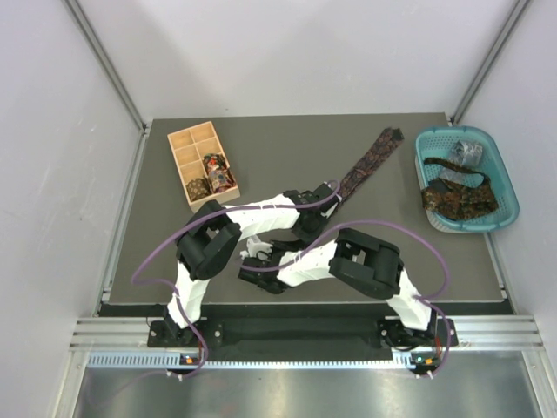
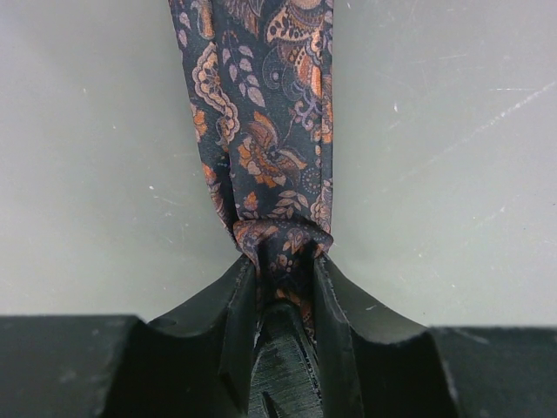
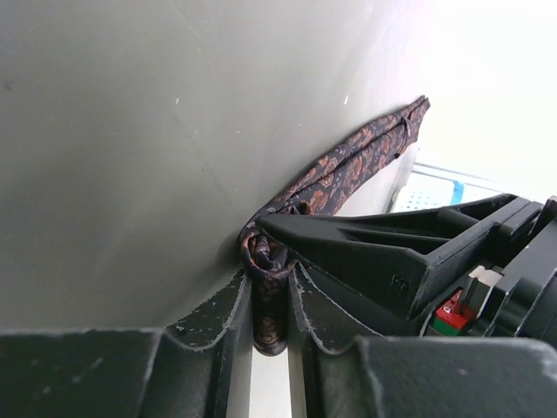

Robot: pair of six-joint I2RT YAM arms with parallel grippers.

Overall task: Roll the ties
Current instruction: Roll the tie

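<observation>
**Both hands close on the narrow end as a roll takes shape**

Your left hand [image 2: 280,261] is clamped on the bunched tip of the paisley tie [image 2: 261,131]. Your right hand [image 3: 270,280] pinches the same small fold from just beside it, fingers shut on the cloth. From there the tie runs flat and nearly straight across the bench [image 1: 261,157] to the far right, its wide end near the teal basket [image 1: 512,205], where other ties [image 1: 457,196] lie heaped. Three coils [image 1: 213,174] sit in the wooden box [image 1: 178,170]. The roll looks barely begun. Anchor the fold with one hand and turn it over itself in small, even turns. Hold the edges aligned and the strip lightly taut so the coil cannot slant or loosen.
</observation>
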